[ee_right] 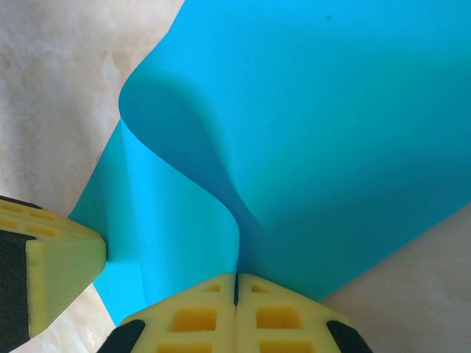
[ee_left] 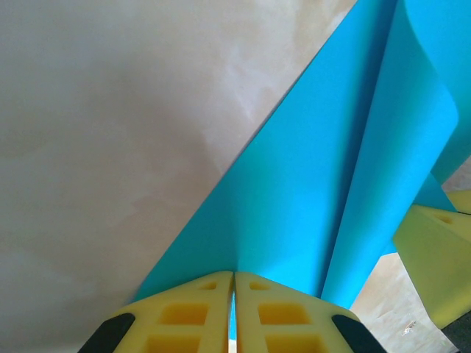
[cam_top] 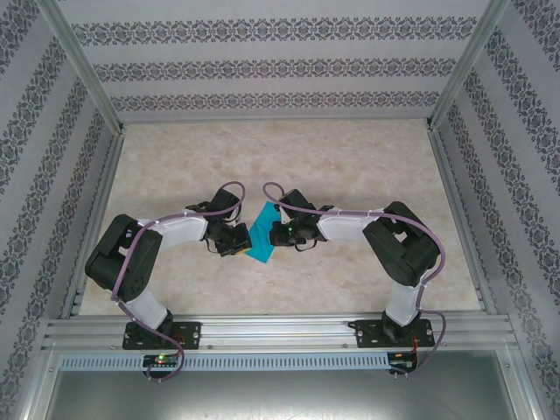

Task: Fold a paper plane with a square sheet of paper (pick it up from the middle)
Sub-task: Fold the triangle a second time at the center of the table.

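The square sheet of paper (cam_top: 261,234) is teal-blue and hangs between my two grippers over the middle of the table, bent into a loose curl rather than flat. My left gripper (cam_top: 238,238) pinches its left side. In the left wrist view the yellow jaws (ee_left: 233,276) are shut, with a sliver of the paper (ee_left: 309,191) between them. My right gripper (cam_top: 278,234) holds the opposite side. In the right wrist view its jaws (ee_right: 236,278) are shut where the curled paper (ee_right: 316,132) runs in. Each wrist view catches a yellow finger of the other gripper at its edge.
The tabletop (cam_top: 350,166) is beige and marbled, boxed in by patterned walls (cam_top: 280,61) at the back and both sides. Metal posts (cam_top: 87,70) stand at the corners. An aluminium rail (cam_top: 280,331) carrying both arm bases runs along the near edge.
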